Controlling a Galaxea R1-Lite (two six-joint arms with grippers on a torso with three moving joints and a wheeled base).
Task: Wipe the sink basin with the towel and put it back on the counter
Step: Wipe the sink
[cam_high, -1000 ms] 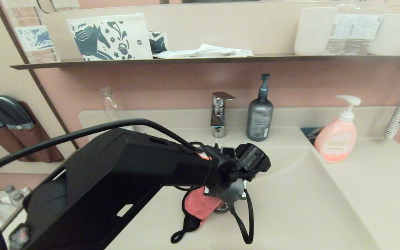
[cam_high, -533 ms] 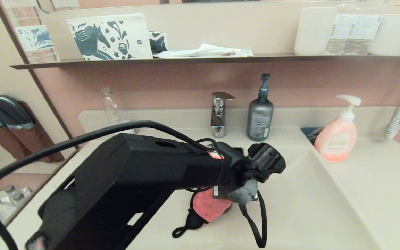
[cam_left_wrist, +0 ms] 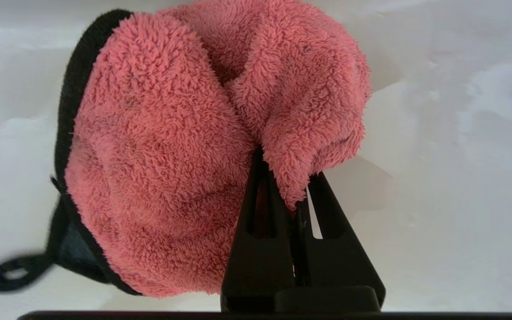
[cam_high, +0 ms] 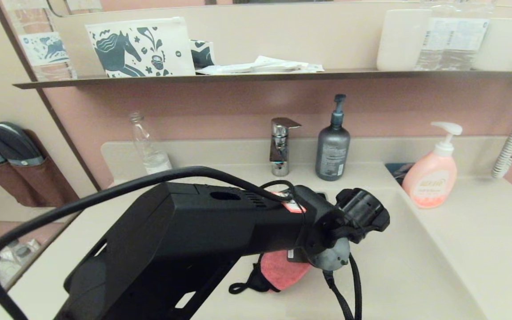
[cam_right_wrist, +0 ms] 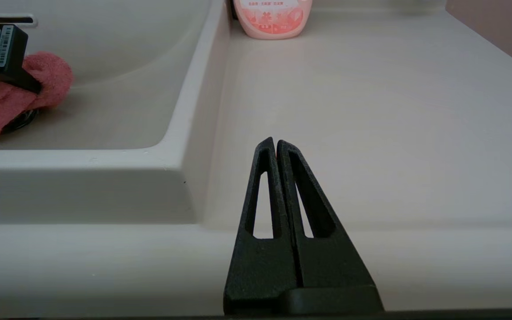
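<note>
The coral-pink towel point(cam_high: 280, 272) with a black trim and loop lies bunched on the floor of the beige sink basin point(cam_high: 385, 262), under my left arm. My left gripper point(cam_left_wrist: 282, 175) is shut on a fold of the towel point(cam_left_wrist: 185, 133), pressing it down on the basin. The drain plug is hidden; the overflow slot point(cam_right_wrist: 12, 19) shows in the right wrist view. My right gripper point(cam_right_wrist: 276, 143) is shut with nothing in it, parked low at the front edge of the counter point(cam_right_wrist: 371, 111) to the right of the basin. It is out of the head view.
A chrome faucet point(cam_high: 281, 144) and a grey pump bottle point(cam_high: 333, 146) stand behind the basin. A pink soap pump bottle point(cam_high: 434, 173) stands on the right counter, a clear bottle point(cam_high: 147, 144) at the back left. A dark wall shelf point(cam_high: 260, 76) hangs above.
My left arm has swept to the right and toward the front across the basin, dragging the towel along with it. The right arm has not moved.
</note>
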